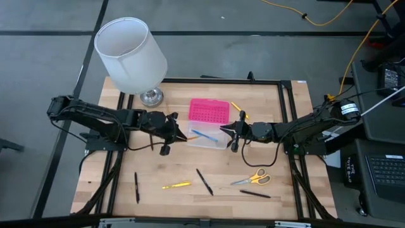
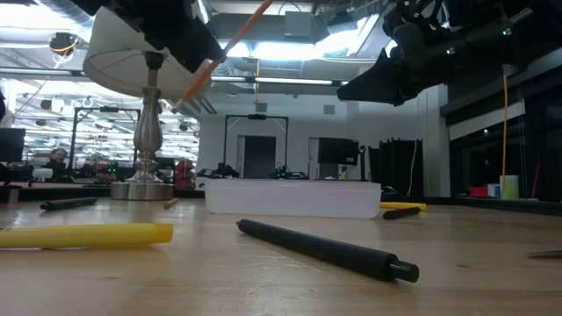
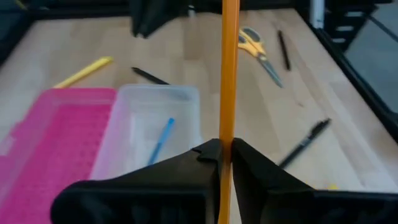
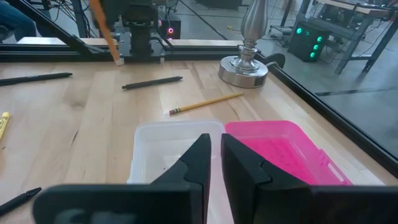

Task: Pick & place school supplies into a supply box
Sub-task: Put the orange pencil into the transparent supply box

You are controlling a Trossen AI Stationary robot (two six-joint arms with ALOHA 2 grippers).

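Note:
The supply box lies open mid-table: its pink lid (image 1: 208, 110) rests flat toward the far side, and its clear base (image 1: 206, 137) holds a blue pen (image 3: 160, 140). My left gripper (image 1: 174, 130) hovers just left of the base, shut on an orange pencil (image 3: 229, 74). My right gripper (image 1: 230, 130) hovers at the base's right end, its fingers (image 4: 202, 152) a narrow gap apart and holding nothing. On the near part of the table lie yellow-handled scissors (image 1: 252, 178), a yellow marker (image 1: 176, 185) and three black pens (image 1: 204, 181). A yellow pencil (image 4: 205, 102) lies beside the lid. My left gripper pinches the orange pencil's shaft (image 3: 227, 144) between its two fingers, which lie across it. The pencil is lifted clear of the table. It slants, with its upper end (image 2: 180, 104) toward the clear base (image 2: 290, 197) and well above it.
A white-shaded lamp (image 1: 131, 54) stands on its metal foot (image 4: 245, 70) at the table's far left corner, close behind my left arm. A black frame (image 1: 286, 114) borders the table. Bare wood shows between the box and the supplies lying nearer.

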